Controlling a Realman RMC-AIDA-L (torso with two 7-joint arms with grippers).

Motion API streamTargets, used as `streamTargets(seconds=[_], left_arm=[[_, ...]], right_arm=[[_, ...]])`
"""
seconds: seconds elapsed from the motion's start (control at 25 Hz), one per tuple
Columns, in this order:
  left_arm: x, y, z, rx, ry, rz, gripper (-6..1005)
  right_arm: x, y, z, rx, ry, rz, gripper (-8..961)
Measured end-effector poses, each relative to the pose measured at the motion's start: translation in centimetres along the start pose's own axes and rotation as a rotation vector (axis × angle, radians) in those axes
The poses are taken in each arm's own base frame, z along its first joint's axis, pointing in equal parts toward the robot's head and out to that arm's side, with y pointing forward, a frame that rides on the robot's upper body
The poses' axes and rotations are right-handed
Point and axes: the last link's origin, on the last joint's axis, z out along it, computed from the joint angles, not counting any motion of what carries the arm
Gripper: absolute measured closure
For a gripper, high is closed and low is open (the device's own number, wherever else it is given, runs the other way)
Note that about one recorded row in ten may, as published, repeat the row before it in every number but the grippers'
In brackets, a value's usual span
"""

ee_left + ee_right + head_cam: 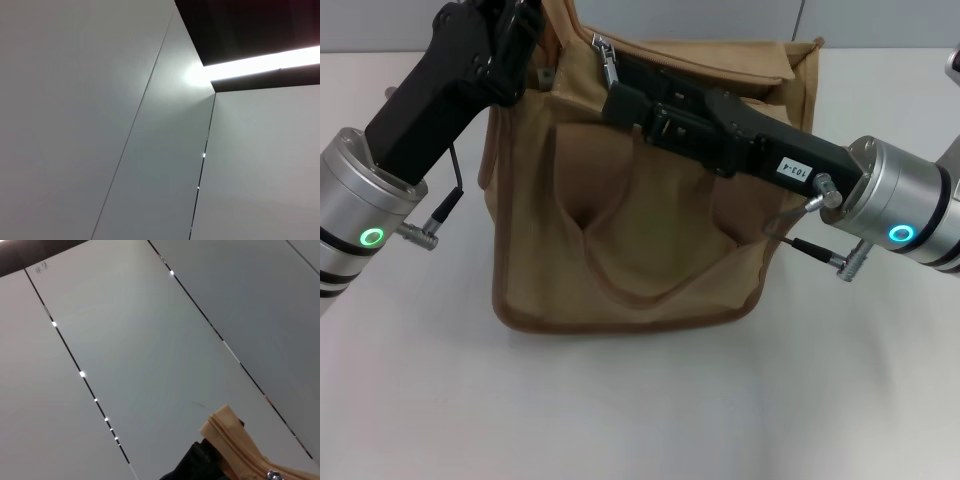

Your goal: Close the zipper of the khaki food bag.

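A: Item one?

B: The boxy khaki-tan canvas food bag [620, 250], with brownish piped edges and a sagging front pocket. It stands on the plain white table [640, 410], centre of the head view, largest thing present.

A: Item two?

B: The zipper: a small silver metal slider and pull tab [608, 58], at the bag's top edge toward the robot's left end. In the right wrist view a tan strip of zipper track [235, 445] shows against pale wall panels [150, 340], with a bit of silver metal at its lower end.

A: The arms?

B: The black right gripper [620, 100] reaches across the bag's top from the right, its tip just beside the pull tab. Whether the fingers are clenched, released or grasping the tab cannot be told. The black left gripper [515, 40] is at the bag's upper left corner, against the fabric near a strap; its fingers are closed.

A: The left wrist view?

B: Only grey wall panels [100, 125] and a bright light strip [260, 62].
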Motion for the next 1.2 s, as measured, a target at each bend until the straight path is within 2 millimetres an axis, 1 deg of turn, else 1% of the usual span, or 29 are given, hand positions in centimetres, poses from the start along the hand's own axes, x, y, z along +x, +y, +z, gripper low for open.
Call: streamTargets(seconds=[0.56, 0.72, 0.96, 1.2], left_arm=[[-0.02, 0.05, 0.01, -0.001, 0.002, -0.002, 980], [-0.01, 0.04, 0.06, -0.002, 0.002, -0.002, 980], [0.02, 0.05, 0.16, -0.006, 0.004, 0.000, 981], [0.04, 0.03, 0.21, -0.006, 0.005, 0.002, 981]], right_arm=[[-0.06, 0.03, 0.31, -0.009, 0.006, 0.012, 137], [0.11, -0.40, 0.51, 0.019, 0.014, 0.017, 137], [-0.03, 0.54, 0.77, -0.053, 0.017, 0.009, 137], [0.05, -0.27, 0.74, 0.004, 0.021, 0.007, 137]])
